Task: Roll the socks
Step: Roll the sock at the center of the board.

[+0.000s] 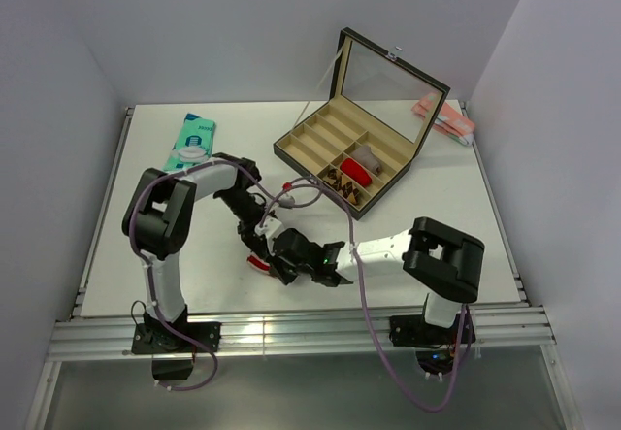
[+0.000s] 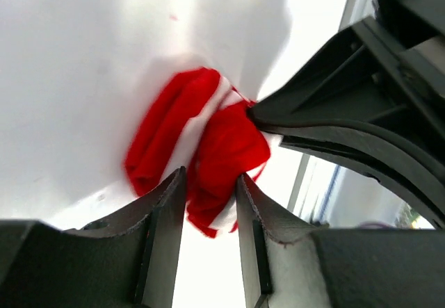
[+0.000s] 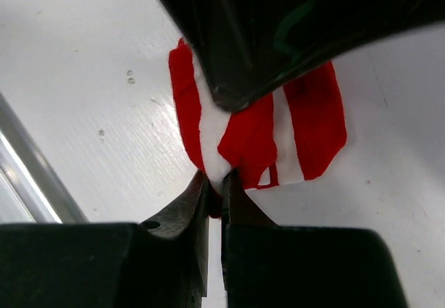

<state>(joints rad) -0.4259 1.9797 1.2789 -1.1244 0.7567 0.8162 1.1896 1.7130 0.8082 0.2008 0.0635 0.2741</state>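
The red-and-white striped sock [image 1: 258, 264] lies bunched on the white table near the front edge. My right gripper [image 3: 217, 178] is shut on the sock's [image 3: 313, 113] near edge, pinching a fold of fabric. My left gripper [image 2: 212, 179] comes down from above with its jaws apart, and the sock [image 2: 160, 134] reaches between its fingertips. In the top view the left gripper [image 1: 260, 246] and the right gripper [image 1: 277, 263] meet over the sock. A brown argyle sock [image 1: 344, 185] sits in a compartment of the box.
An open compartment box [image 1: 320, 139] with its lid raised stands at the back right, and a plain red roll [image 1: 354, 170] lies in it. A teal packet [image 1: 191, 142] lies at the back left. A pink item [image 1: 441, 117] rests by the right wall.
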